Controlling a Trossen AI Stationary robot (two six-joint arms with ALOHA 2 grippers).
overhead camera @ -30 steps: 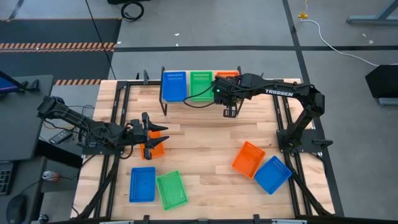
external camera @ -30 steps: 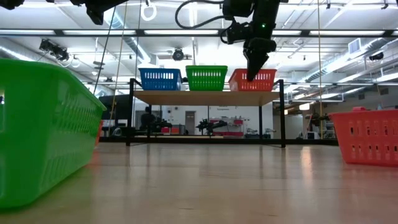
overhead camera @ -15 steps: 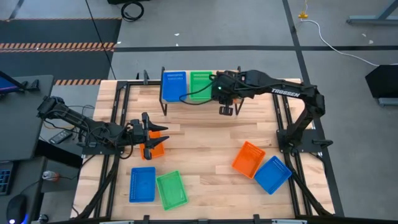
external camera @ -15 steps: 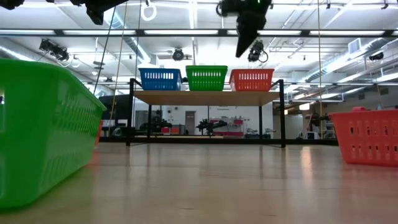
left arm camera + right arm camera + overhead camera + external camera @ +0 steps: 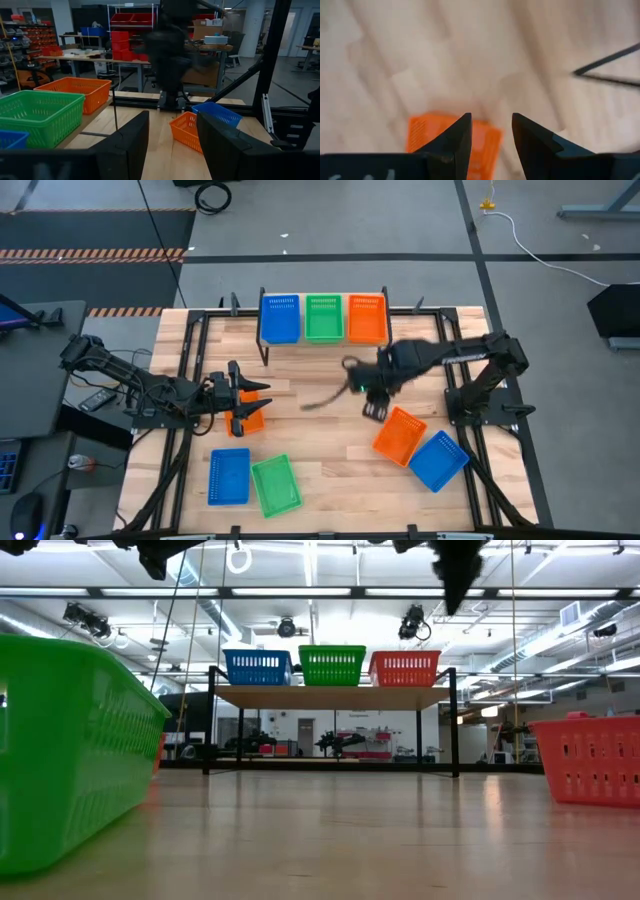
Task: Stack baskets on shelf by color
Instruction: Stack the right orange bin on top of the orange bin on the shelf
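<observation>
On the table's left side, the left gripper [image 5: 243, 394] hangs with its fingers parted and nothing between them, right over an orange basket [image 5: 247, 417] lying on the tabletop. Nearer the front edge, a blue basket [image 5: 229, 477] and a green basket [image 5: 276, 485] lie side by side, both empty. At the back, the shelf [image 5: 332, 697] carries three baskets in a row, each showing nothing inside: blue shelf basket [image 5: 280, 317], green shelf basket [image 5: 322, 317], orange shelf basket [image 5: 367, 318]. Right of centre, the right gripper [image 5: 372, 408] hovers above the tabletop with fingers spread and empty, beside a second orange basket [image 5: 400, 435]. That one touches another blue basket [image 5: 438, 460] at the far right, both empty.
</observation>
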